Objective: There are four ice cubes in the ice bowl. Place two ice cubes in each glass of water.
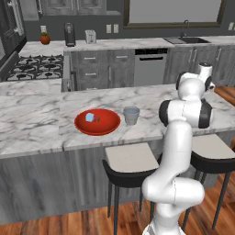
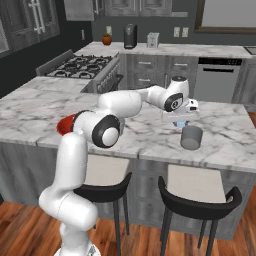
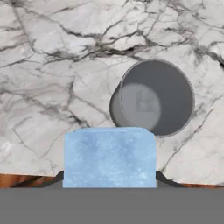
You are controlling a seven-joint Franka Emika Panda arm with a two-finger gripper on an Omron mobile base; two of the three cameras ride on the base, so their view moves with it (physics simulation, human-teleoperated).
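My gripper (image 2: 181, 123) is shut on one ice cube (image 3: 109, 157), a pale blue block held between the dark fingertips (image 3: 162, 178). It hangs just above and to the left of a grey glass of water (image 2: 191, 137), whose open mouth (image 3: 153, 98) lies just beyond the cube in the hand view. The other glass (image 1: 131, 115) stands right of the red ice bowl (image 1: 97, 121), and one ice cube (image 1: 90, 117) lies in that bowl. In the right base view, the bowl's rim (image 2: 64, 125) peeks out from behind my arm.
The marble island counter (image 1: 41, 119) bears everything, and its front edge runs close behind the held cube. Two black stools (image 1: 131, 158) (image 2: 197, 185) stand under that edge. A stove (image 1: 32, 64) and a back counter lie beyond.
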